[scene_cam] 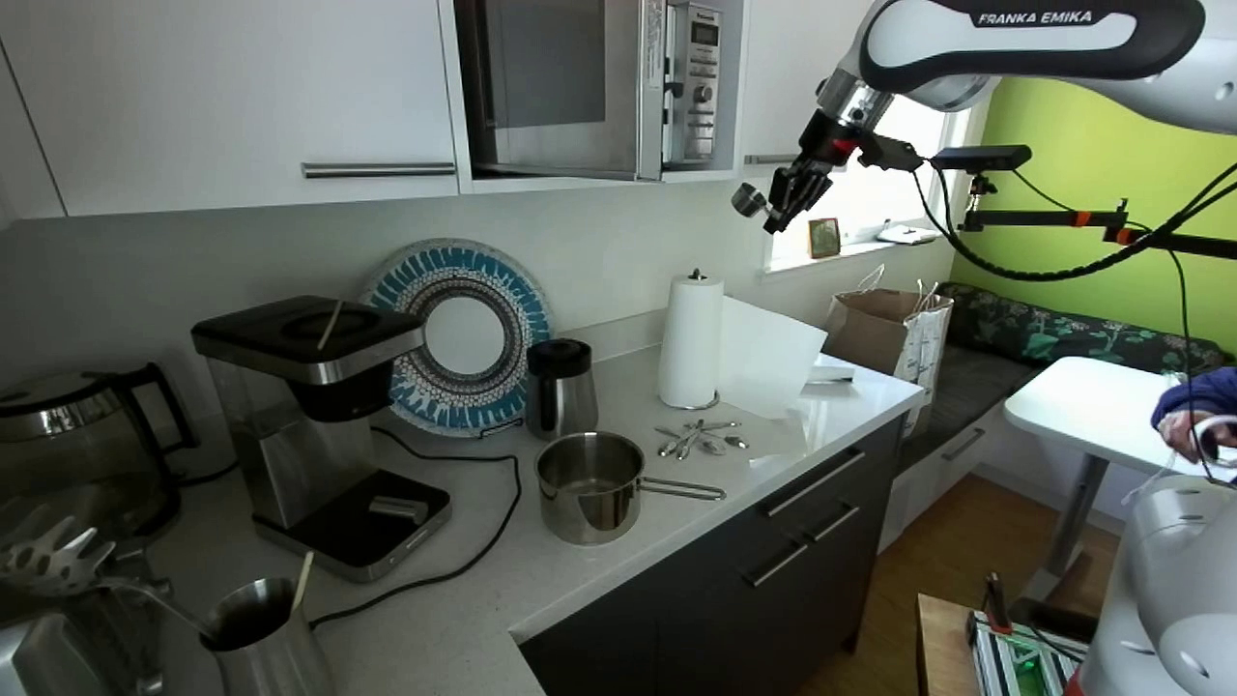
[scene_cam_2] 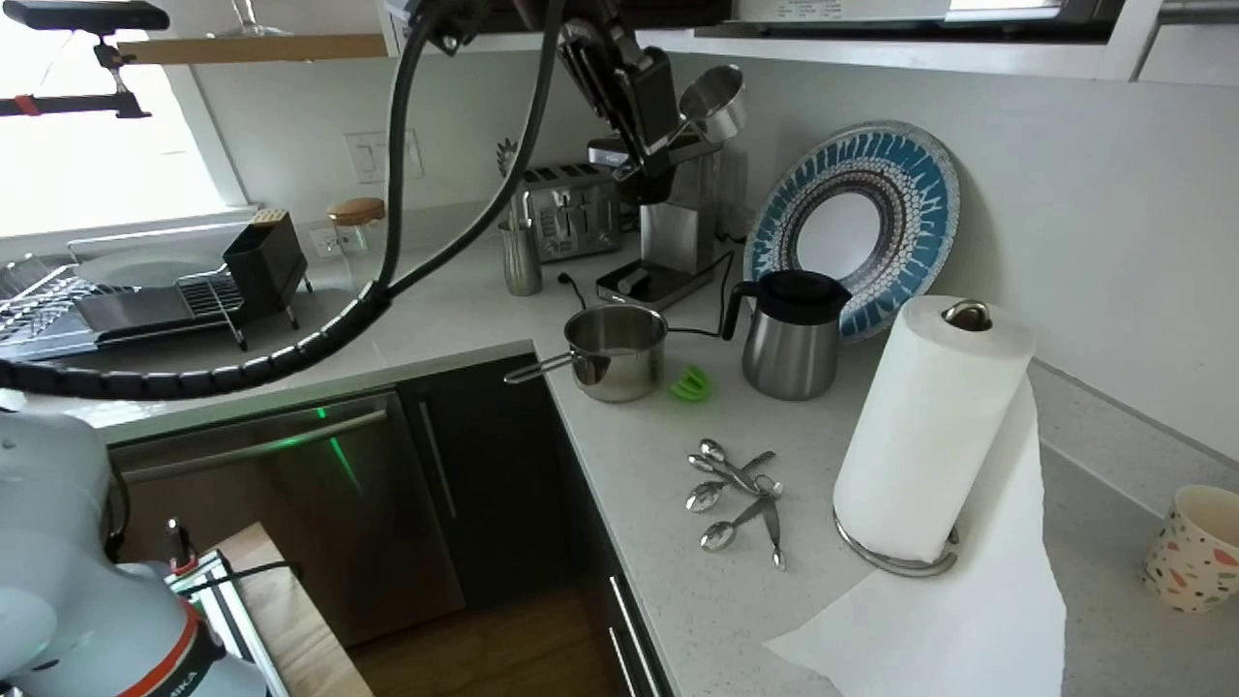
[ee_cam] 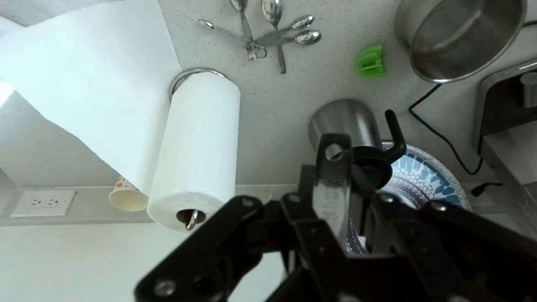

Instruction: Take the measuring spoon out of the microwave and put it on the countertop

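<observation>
A silver measuring spoon with a deep cup-like bowl point(scene_cam: 748, 199) is held in my gripper point(scene_cam: 788, 196), high above the countertop point(scene_cam: 464, 599). The bowl also shows in an exterior view point(scene_cam_2: 714, 103), beside my gripper point(scene_cam_2: 650, 160). In the wrist view my gripper point(ee_cam: 331, 184) is shut on the spoon's flat handle point(ee_cam: 331, 205), and a hole shows at the handle's end; the bowl is hidden there. The microwave point(scene_cam: 698, 82) is in the upper cabinet, left of the gripper, with its dark glass door standing open. Its inside is mostly hidden.
On the countertop stand a paper towel roll point(scene_cam_2: 934, 436) with a loose sheet, a ring of small spoons point(scene_cam_2: 740, 489), a steel pot point(scene_cam_2: 616, 353), a steel jug point(scene_cam_2: 794, 334), a green clip point(scene_cam_2: 691, 384), a coffee machine point(scene_cam: 319, 435) and a blue patterned plate point(scene_cam_2: 910, 223).
</observation>
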You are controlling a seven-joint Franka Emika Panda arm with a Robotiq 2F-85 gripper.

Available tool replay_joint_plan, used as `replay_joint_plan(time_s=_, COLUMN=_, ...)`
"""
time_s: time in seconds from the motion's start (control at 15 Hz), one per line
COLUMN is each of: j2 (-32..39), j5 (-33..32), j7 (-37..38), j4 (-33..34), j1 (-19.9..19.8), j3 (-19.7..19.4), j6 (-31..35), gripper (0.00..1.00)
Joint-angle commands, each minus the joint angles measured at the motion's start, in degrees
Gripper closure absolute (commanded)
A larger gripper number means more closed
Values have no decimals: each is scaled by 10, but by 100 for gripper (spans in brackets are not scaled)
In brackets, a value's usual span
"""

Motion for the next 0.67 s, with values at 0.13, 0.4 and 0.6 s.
replay_joint_plan(time_s=0.13, j2=5, j5=0, j7=0, j4=9, j1=3, j3=0, j6=-2, gripper=77)
replay_joint_plan(time_s=0.4, j2=23, j5=20, j7=6, j4=-44, j1=8, j3=-3, j6=21, gripper=94)
replay_joint_plan(time_s=0.6, j2=26, j5=11, j7=44, j4=-143, j1=-3, j3=8, j6=99, gripper=94)
